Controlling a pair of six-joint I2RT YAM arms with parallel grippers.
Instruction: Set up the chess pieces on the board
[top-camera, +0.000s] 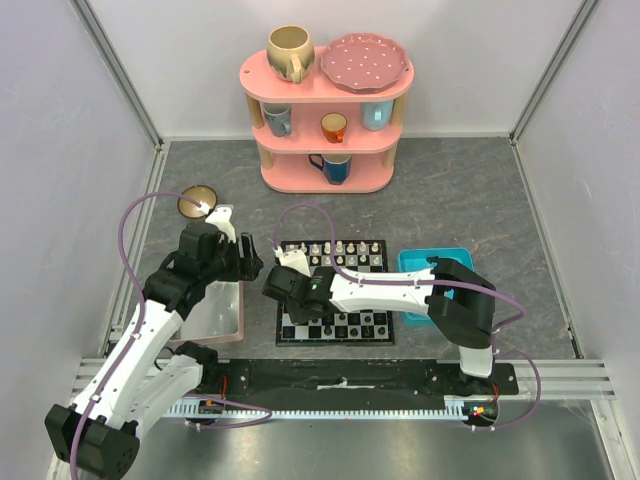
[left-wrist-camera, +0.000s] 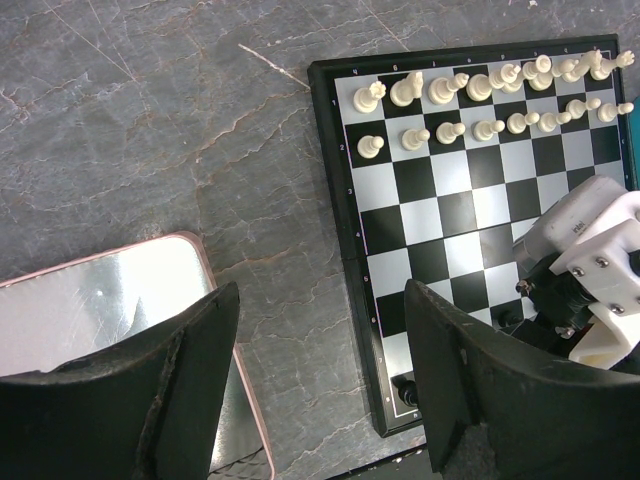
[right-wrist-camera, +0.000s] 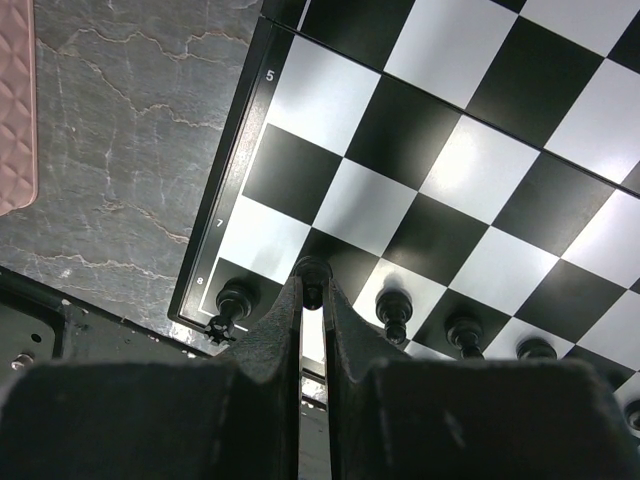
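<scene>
The chessboard (top-camera: 335, 292) lies in the middle of the table. Cream-white pieces (left-wrist-camera: 480, 88) fill its two far rows; black pieces (top-camera: 350, 322) stand along its near rows. My right gripper (right-wrist-camera: 313, 285) is shut on a black pawn (right-wrist-camera: 314, 272) held over the board's near-left corner, next to a black rook (right-wrist-camera: 232, 299) on the corner square and more black pawns (right-wrist-camera: 393, 307). My left gripper (left-wrist-camera: 320, 370) is open and empty, hovering over the bare table between the pink-rimmed tray (left-wrist-camera: 100, 300) and the board's left edge (left-wrist-camera: 345, 250).
A pink-rimmed grey tray (top-camera: 215, 310) sits left of the board and a blue tray (top-camera: 435, 262) right of it. A pink shelf (top-camera: 325, 110) with cups and a plate stands at the back. A small brown bowl (top-camera: 197, 203) lies far left.
</scene>
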